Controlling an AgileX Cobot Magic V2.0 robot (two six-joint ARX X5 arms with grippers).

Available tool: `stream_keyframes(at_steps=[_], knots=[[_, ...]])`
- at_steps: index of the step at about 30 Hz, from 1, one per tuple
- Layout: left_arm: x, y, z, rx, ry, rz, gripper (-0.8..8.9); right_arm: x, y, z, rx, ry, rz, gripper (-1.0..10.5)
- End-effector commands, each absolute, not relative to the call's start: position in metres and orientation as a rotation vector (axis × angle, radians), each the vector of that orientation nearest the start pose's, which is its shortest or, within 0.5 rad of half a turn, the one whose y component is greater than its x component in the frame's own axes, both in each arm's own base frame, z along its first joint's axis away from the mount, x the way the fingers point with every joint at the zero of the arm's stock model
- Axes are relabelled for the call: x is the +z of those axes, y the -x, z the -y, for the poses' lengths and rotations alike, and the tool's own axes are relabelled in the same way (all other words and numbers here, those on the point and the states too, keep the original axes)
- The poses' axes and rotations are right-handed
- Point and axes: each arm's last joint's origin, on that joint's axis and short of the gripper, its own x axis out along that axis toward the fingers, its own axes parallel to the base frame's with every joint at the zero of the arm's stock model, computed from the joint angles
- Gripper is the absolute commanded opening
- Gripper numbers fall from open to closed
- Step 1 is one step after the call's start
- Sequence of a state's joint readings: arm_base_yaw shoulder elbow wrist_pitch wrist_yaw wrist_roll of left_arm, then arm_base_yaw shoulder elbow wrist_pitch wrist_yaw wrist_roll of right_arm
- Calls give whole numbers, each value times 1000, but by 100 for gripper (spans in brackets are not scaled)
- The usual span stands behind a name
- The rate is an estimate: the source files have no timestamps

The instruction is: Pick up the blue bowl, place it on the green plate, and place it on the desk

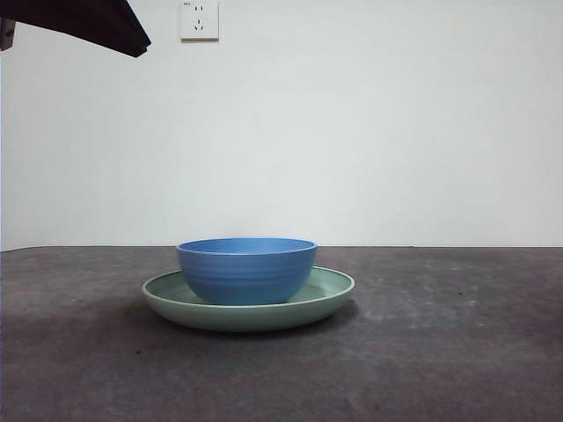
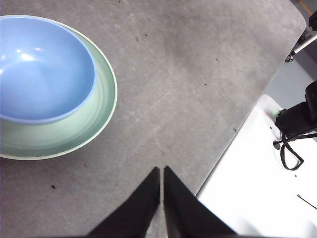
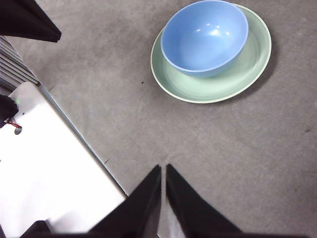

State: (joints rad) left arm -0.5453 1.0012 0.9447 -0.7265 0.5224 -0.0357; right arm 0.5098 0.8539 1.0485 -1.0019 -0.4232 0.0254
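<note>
Nearest the front camera sits the green plate, resting on the desk, with the blue bowl standing upright inside it, touching its floor. At the upper left of that view a dark arm tip hangs high; it is our left arm.

Our left gripper has its jaws pressed together and holds nothing; plate and bowl lie well ahead of it, off to one side. Our right gripper is likewise pinched closed and empty, with bowl and plate well ahead.

We judge the stacking done. If the pair must be lifted, the bowl could slide on the glossy plate should it tilt.

A wall socket carries tiny marks, too small to read; no brands show.
</note>
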Motion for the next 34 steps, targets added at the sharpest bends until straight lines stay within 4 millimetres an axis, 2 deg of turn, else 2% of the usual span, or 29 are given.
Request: stream_keyframes(at_steps=[1, 10, 13, 19, 21, 24, 28, 34], knots=[[310, -157, 113, -1006, 16, -818, 11, 346, -117, -80, 886, 25, -824, 8], [313, -154, 111, -1010, 12, -794, 11, 346, -117, -80, 886, 25, -824, 8], [321, -149, 104, -1010, -79, -683, 11, 346, -117, -80, 886, 25, -824, 8], [360, -141, 70, -674, -165, -272, 11, 346, -118, -81, 887, 24, -818, 8], [373, -133, 53, -525, -169, -138, 11, 346, -118, -81, 887, 24, -815, 8], [382, -117, 32, -353, -175, 14, 11, 346, -118, -81, 887, 24, -815, 8], [373, -97, 13, -167, -199, 114, 11, 346, -118, -81, 887, 24, -816, 8], [328, -86, -2, 10, -207, 93, 11, 346, -118, -81, 887, 24, -816, 8]])
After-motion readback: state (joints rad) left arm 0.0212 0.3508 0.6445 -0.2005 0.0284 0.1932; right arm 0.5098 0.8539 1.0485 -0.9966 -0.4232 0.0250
